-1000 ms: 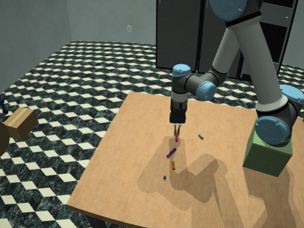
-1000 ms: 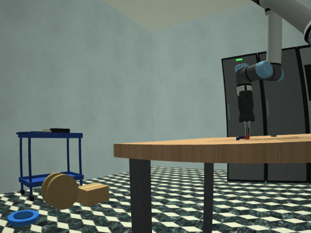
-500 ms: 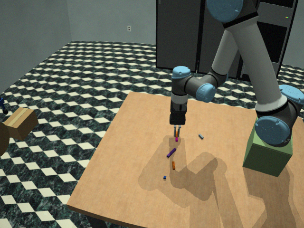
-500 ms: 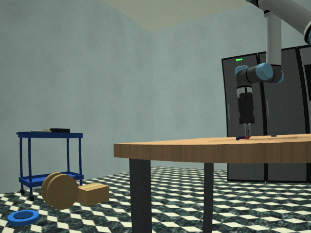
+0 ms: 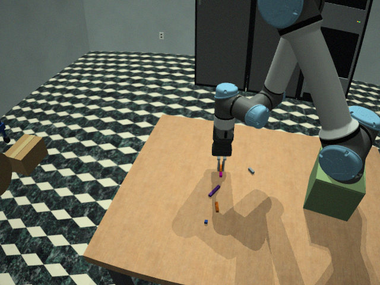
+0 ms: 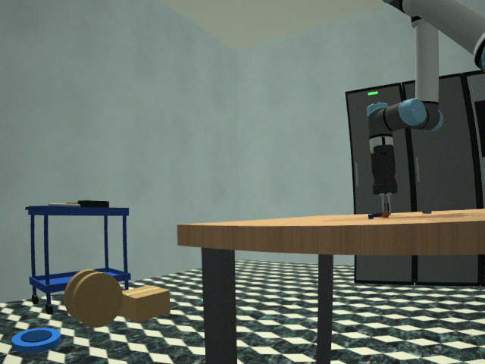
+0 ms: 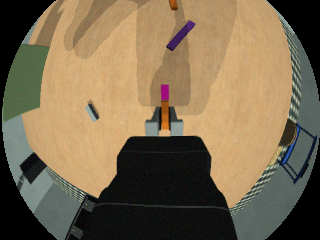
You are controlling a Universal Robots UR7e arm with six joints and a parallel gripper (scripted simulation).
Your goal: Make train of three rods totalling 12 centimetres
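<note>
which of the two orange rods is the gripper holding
The orange rod butted against the magenta rod, clamped in the gripper. The other orange rod lies free past the purple rod.

From the wrist view the gripper body leaves visible the near end of the orange rod it clamps, and in the exterior view the rods blur into tiny specks.

Top: high, oblique. Exterior: low, distant, sideways. Wrist: straight down, close. All share table.
</note>
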